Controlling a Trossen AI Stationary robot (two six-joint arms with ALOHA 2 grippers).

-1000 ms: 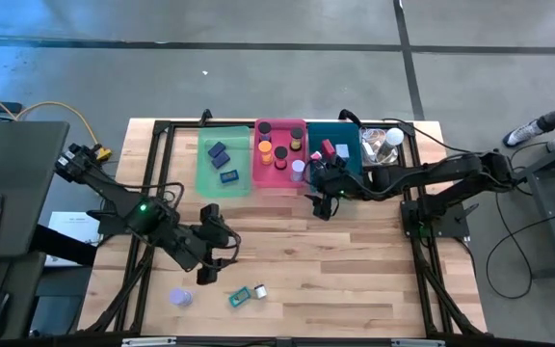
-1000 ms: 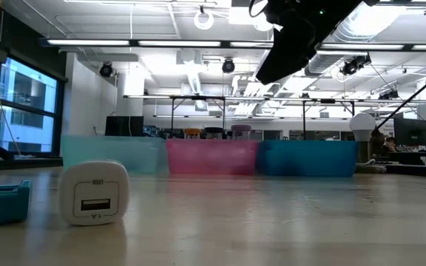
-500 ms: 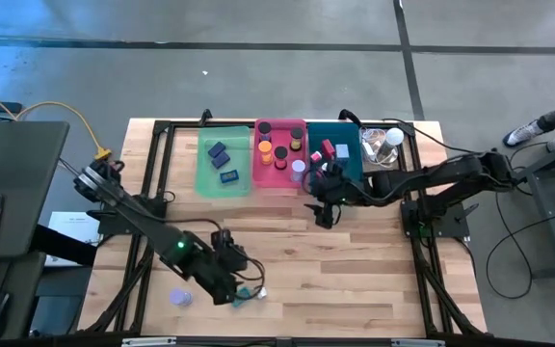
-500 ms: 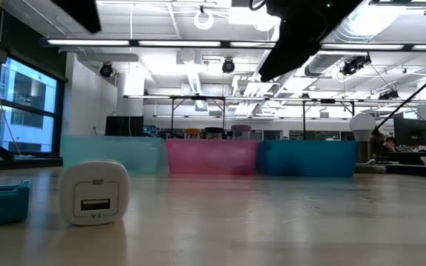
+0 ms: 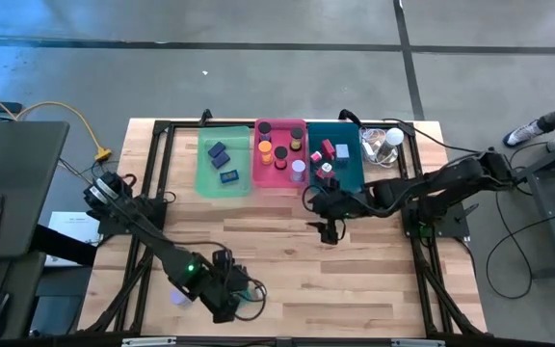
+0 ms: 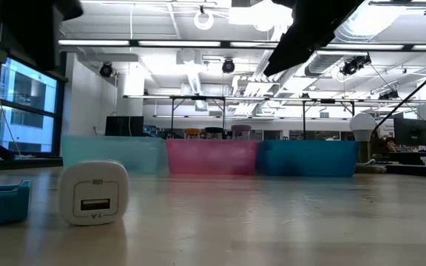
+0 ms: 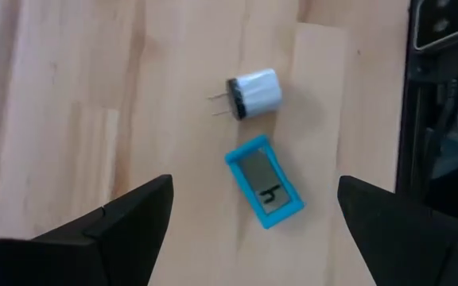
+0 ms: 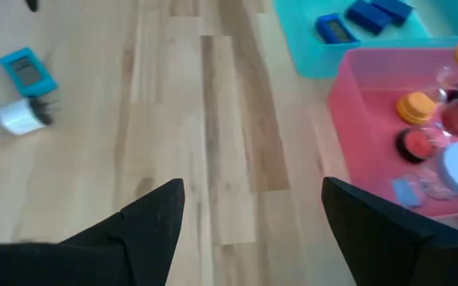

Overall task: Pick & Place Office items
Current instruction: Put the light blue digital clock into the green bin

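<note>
The left claw (image 5: 234, 301) has swung down over the teal block (image 7: 265, 182), while the right claw (image 5: 329, 231) drew back from the trays

Three trays (green (image 5: 223, 183), pink (image 5: 279, 185), teal (image 5: 355, 170)), one white charger (image 7: 254, 93), one blue rectangular block (image 7: 265, 182).

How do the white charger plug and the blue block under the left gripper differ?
The white charger plug is a rounded, stubby body with two metal prongs sticking out sideways; the blue block is a flat rectangle with a grey face in a bright blue frame. The block is the longer of the two. Both lie loose on the wooden table, close but apart, between the open fingers of the left gripper.
</note>
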